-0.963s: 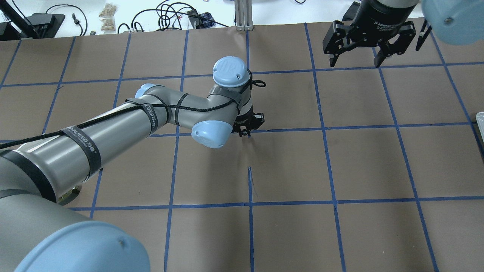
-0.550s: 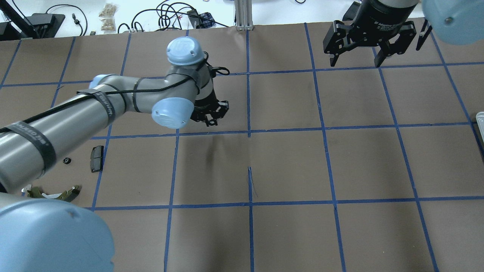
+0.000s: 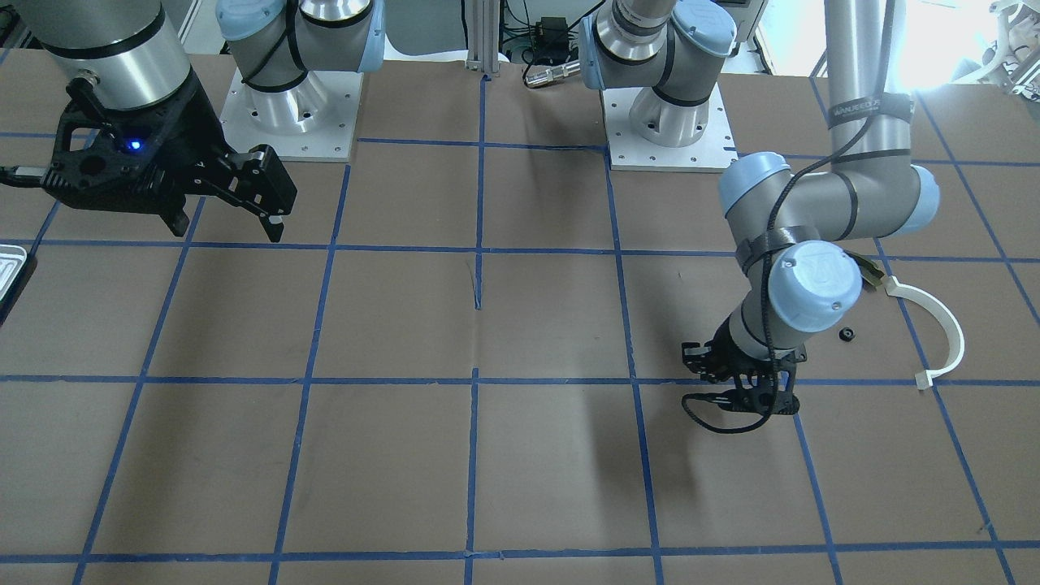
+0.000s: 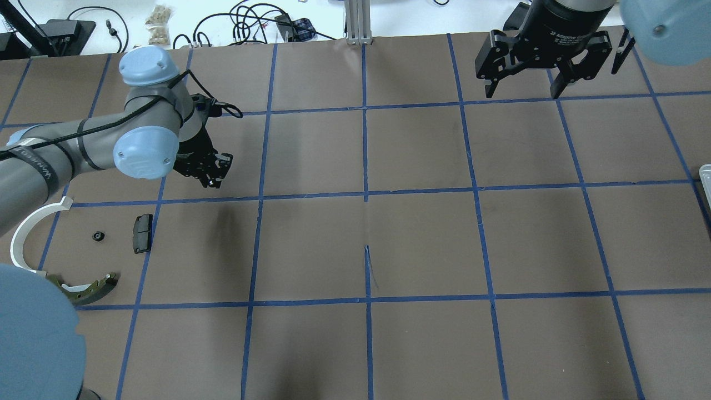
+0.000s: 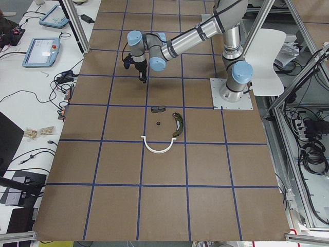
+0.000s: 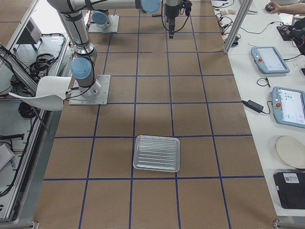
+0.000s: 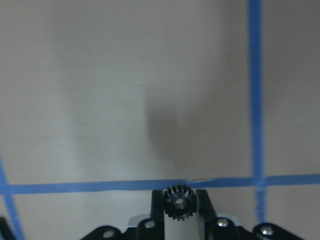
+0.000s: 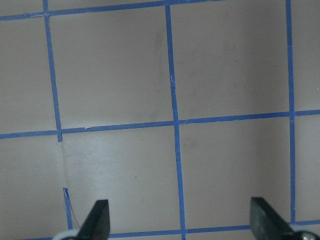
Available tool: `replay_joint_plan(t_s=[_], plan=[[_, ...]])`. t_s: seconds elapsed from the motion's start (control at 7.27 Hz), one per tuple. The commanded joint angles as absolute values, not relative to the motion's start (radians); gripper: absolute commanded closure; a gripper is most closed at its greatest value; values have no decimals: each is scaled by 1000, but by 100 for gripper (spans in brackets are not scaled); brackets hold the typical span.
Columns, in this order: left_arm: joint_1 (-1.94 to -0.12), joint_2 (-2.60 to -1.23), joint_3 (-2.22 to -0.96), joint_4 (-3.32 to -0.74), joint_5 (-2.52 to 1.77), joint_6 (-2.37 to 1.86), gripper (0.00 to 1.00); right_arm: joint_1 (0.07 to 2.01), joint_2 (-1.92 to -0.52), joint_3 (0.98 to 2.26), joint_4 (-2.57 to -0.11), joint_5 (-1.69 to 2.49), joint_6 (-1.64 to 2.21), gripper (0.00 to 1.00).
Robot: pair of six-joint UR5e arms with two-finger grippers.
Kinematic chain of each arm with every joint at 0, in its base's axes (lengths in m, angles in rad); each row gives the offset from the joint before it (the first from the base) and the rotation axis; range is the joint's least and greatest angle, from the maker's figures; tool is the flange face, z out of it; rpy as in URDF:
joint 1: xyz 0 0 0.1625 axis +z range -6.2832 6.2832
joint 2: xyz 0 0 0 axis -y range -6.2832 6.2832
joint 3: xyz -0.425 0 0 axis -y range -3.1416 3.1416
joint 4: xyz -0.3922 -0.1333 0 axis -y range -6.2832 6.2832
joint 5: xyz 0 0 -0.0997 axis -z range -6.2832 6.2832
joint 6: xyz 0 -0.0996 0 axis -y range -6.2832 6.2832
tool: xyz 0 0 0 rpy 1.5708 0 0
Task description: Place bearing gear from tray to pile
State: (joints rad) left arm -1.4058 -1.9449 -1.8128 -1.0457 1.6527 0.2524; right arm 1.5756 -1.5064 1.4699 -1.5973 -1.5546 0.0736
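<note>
My left gripper point(image 4: 213, 176) is shut on a small black toothed bearing gear point(image 7: 179, 201) and hangs above the brown table, up and to the right of the pile. The pile holds a black pad point(image 4: 142, 233), a white arc point(image 4: 25, 236), an olive brake shoe point(image 4: 89, 289) and a small black round part point(image 4: 98, 236). In the front view the left gripper point(image 3: 751, 390) is left of the arc point(image 3: 946, 325). My right gripper point(image 4: 522, 83) is open and empty at the far right. The silvery tray point(image 6: 157, 153) lies empty; only its edge point(image 4: 705, 178) shows overhead.
Blue tape lines grid the brown table cover. Cables and small items lie beyond the far edge point(image 4: 250, 22). An aluminium post point(image 4: 358, 22) stands at the far middle. The two arm bases point(image 3: 666, 122) sit on white plates at the robot's side.
My left arm has swung left across the table with the gear, from the centre toward the pile, uncovering the pile. The right arm has not moved.
</note>
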Motion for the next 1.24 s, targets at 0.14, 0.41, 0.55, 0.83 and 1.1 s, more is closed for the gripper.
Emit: replay_joint_plan(t_s=[0.14, 0.41, 0.55, 0.83, 1.1], plan=[[-1209, -1911, -1879, -1005, 1652, 519, 95, 1574, -1506, 1470, -1597, -1554, 72, 0], [-1106, -1910, -1890, -977, 1657, 668, 95, 1572, -1506, 1470, -1597, -1554, 72, 0], [-1035, -1922, -1893, -962, 1654, 743, 95, 1572, -1506, 1470, -1597, -1555, 72, 0], [-928, -1937, -1904, -957, 1646, 823, 95, 1572, -1506, 1471, -1597, -1554, 72, 0], [-934, -1945, -1907, -954, 1644, 812, 95, 1572, -1506, 1471, -1597, -1554, 72, 0]])
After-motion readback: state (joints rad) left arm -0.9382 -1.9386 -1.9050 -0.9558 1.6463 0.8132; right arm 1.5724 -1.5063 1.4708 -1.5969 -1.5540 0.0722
